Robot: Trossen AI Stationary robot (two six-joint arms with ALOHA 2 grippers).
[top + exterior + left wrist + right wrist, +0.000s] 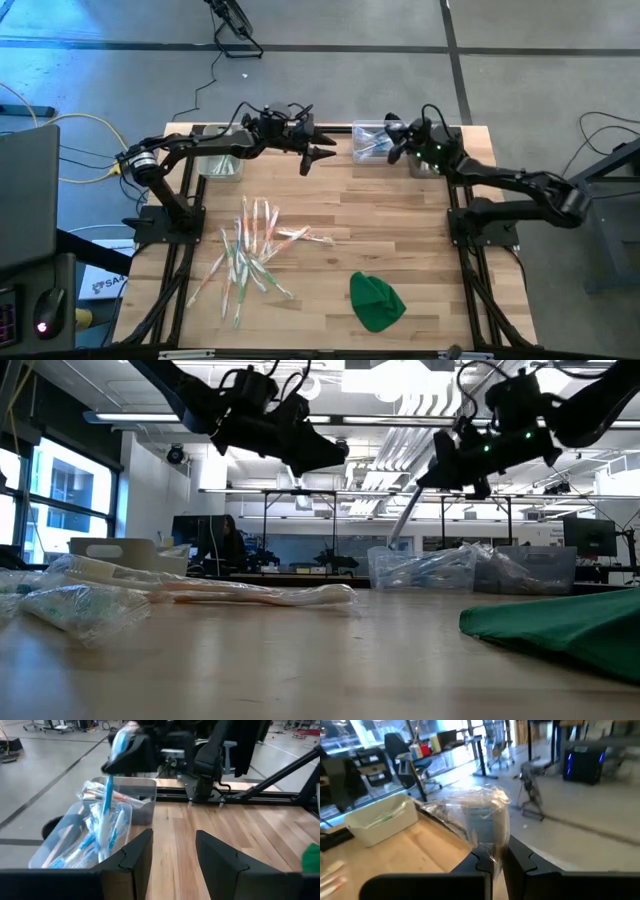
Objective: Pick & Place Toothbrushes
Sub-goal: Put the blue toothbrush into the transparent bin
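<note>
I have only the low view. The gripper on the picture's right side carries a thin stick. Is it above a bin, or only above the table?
Observer: Above a bin. From overhead, the right gripper hangs over the clear bin at the table's back edge.
Operator: What is the stick?
Observer: A wrapped toothbrush with blue on it; the jaws are shut on it.
Operator: And the left gripper?
Observer: The left gripper is open and empty, above bare wood.
</note>
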